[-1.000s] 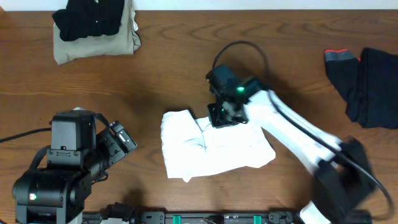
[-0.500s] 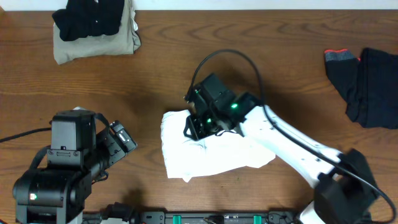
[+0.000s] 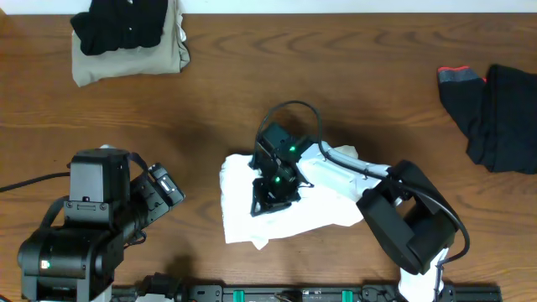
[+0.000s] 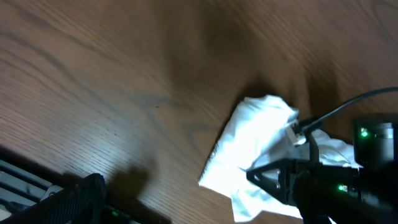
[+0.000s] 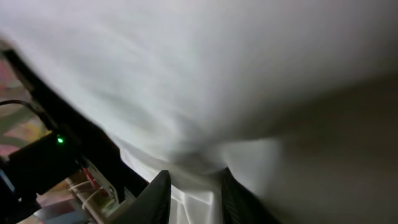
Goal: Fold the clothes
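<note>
The white shirt [image 3: 323, 201] lies bunched and partly folded on the wooden table [image 3: 252, 92], near the front middle. My right gripper [image 3: 263, 201] is down on the shirt's left half, and a fold of white cloth [image 5: 199, 186] runs between its two dark fingers [image 5: 158, 193], but it is still part open, not yet shut on the shirt. From the left wrist view, the shirt [image 4: 255, 130] shows with the right gripper [image 4: 264, 177] on top of it. My left gripper [image 3: 168, 188] stays open at the front left, well clear of the shirt, holding nothing.
A black garment [image 3: 122, 23] lies on a folded khaki one [image 3: 126, 65] at the back left. More black clothes [image 3: 503, 117] lie at the right edge, beside a dark piece with a red trim [image 3: 460, 77]. A cable [image 3: 289, 109] loops over the right arm.
My right gripper has swung from the shirt's back edge forward and leftward across the shirt, while the cloth has stayed nearly in place. The left arm has not moved.
</note>
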Robot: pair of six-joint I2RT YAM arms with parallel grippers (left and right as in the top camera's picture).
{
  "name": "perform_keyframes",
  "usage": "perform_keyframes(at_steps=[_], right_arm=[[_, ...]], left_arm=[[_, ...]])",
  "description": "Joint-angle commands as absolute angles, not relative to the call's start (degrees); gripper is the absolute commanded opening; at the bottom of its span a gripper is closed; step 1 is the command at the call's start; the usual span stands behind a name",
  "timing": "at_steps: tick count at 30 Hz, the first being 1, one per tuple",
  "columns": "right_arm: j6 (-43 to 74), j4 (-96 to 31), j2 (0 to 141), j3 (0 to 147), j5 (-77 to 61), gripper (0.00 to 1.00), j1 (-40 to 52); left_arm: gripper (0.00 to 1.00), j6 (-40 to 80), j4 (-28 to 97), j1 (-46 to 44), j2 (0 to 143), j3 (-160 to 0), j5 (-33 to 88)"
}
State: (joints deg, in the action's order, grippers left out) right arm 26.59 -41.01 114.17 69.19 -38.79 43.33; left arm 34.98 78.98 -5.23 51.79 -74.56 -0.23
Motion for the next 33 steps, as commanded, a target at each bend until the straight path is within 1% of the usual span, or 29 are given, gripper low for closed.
perform_keyframes(at_steps=[1, 4, 5, 6, 10, 11, 15, 19, 20, 24, 26, 28, 30, 33], right_arm=[[29.58, -43.57, 113.99, 68.99, -34.09, 0.27, 43.46], [31.09, -45.63, 114.02, 68.90, -25.58, 0.34, 43.64], [31.22, -45.69, 114.02, 68.90, -24.67, 0.34, 43.64], [31.20, -45.63, 114.02, 68.90, -24.21, 0.33, 43.62], [31.27, -45.47, 113.89, 70.15, -21.93, 0.20, 43.16], [31.29, -45.69, 113.67, 70.83, -21.28, 0.20, 43.05], [31.24, -46.96, 110.56, 74.87, -18.15, 0.21, 42.63], [30.96, -47.55, 106.48, 78.46, -13.89, 0.26, 42.59], [30.35, -47.13, 105.67, 79.05, -13.72, 0.26, 42.59], [29.45, -44.77, 104.36, 79.90, -14.22, 0.16, 42.37], [28.34, -42.83, 104.53, 79.85, -15.97, 0.16, 42.04], [28.18, -40.64, 105.25, 79.85, -17.34, 0.12, 41.43], [28.21, -38.59, 106.13, 79.85, -20.62, 0.05, 40.45], [27.77, -36.51, 107.59, 79.85, -28.60, 0.01, 38.63]], left_arm=[[0.98, 35.66, 78.83, -4.89, 51.99, -74.32, -0.95], [0.98, 35.66, 78.61, -4.89, 51.99, -74.30, -0.95], [0.98, 35.68, 78.56, -4.89, 51.99, -74.32, -0.93], [0.98, 35.68, 78.52, -4.89, 51.99, -74.32, -0.95], [0.98, 35.66, 78.54, -4.89, 52.05, -74.30, -0.93], [0.98, 35.66, 78.56, -4.89, 52.05, -74.32, -0.95], [0.98, 35.31, 78.59, -4.89, 52.14, -74.32, -0.95], [0.98, 34.59, 78.59, -4.89, 52.64, -74.30, -0.95], [0.98, 34.59, 78.56, -4.89, 52.77, -74.30, -0.95], [0.98, 34.59, 78.46, -4.89, 53.74, -74.30, -0.95], [0.98, 34.59, 78.37, -4.89, 54.41, -74.26, -0.95], [0.98, 34.59, 78.37, -4.89, 55.11, -74.26, -0.95], [0.98, 34.59, 78.37, -4.89, 55.83, -74.26, -0.93], [0.98, 34.59, 78.41, -4.89, 56.84, -74.26, -0.93]])
